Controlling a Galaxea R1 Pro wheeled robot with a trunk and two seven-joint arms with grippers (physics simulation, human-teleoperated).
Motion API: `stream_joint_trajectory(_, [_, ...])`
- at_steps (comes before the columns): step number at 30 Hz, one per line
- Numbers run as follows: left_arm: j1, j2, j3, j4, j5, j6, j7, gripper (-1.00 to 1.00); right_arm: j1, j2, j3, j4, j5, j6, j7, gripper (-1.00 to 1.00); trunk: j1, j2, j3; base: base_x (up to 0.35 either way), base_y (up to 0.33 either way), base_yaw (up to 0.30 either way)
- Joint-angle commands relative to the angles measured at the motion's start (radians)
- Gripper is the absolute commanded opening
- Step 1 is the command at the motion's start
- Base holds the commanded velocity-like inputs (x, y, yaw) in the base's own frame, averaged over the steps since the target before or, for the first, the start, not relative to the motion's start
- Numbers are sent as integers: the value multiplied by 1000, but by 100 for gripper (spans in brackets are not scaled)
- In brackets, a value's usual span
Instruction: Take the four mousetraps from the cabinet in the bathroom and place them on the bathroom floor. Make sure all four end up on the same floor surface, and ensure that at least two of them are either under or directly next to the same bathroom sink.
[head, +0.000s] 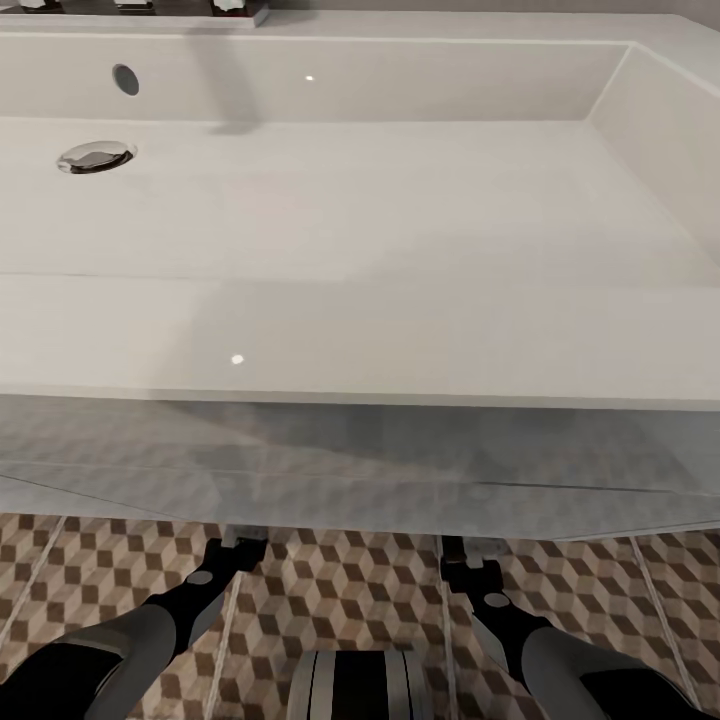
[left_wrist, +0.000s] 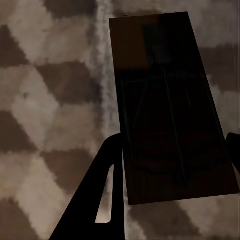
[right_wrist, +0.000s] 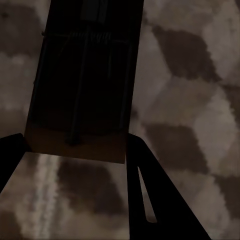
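Two mousetraps show, one in each wrist view. A dark-brown mousetrap (left_wrist: 170, 110) with thin wire parts sits between the fingers of my left gripper (left_wrist: 175, 140), which is shut on its long sides just above the bathroom floor (left_wrist: 50, 100). My right gripper (right_wrist: 75, 137) is shut the same way on another mousetrap (right_wrist: 85, 85) over the floor (right_wrist: 190, 100). Whether either trap touches the tiles I cannot tell. In the head view both arms (head: 200, 590) (head: 490, 595) reach under the bathroom sink (head: 360, 200), which hides the grippers. The cabinet is out of view.
The sink's white front rim (head: 360, 340) overhangs the glossy vanity front (head: 360, 470) close ahead. A chrome drain (head: 95, 157) lies in the basin. Cube-patterned floor tiles (head: 350, 600) show between my arms, with my base (head: 360, 685) below.
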Motion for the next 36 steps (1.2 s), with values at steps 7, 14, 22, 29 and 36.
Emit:
stream_joint_trajectory(7, [0, 1, -8, 10, 3, -3, -24, -100, -1, 2, 7, 7, 3, -2, -5, -100, 0, 0, -1, 0, 0, 0])
stream_joint_trajectory(14, [0, 1, -8, 12, 4, -3, -27, -100, 0, 17, 7, 7, 3, -2, -5, -100, 0, 0, -1, 0, 0, 0])
stream_joint_trajectory(22, [0, 3, -8, 12, 4, -3, -28, -100, 1, 23, 7, 7, 3, -1, -5, -100, 0, 0, -1, 0, 0, 0])
stream_joint_trajectory(29, [0, 3, -8, 12, 4, -2, -28, -100, 1, 23, 7, 7, 3, 0, 22, -100, 0, 0, -1, 0, 0, 0])
stream_joint_trajectory(36, [0, 4, -8, 12, 4, -2, -28, -100, 0, 22, 7, 7, 3, 0, 29, -100, 0, 0, -1, 0, 0, 0])
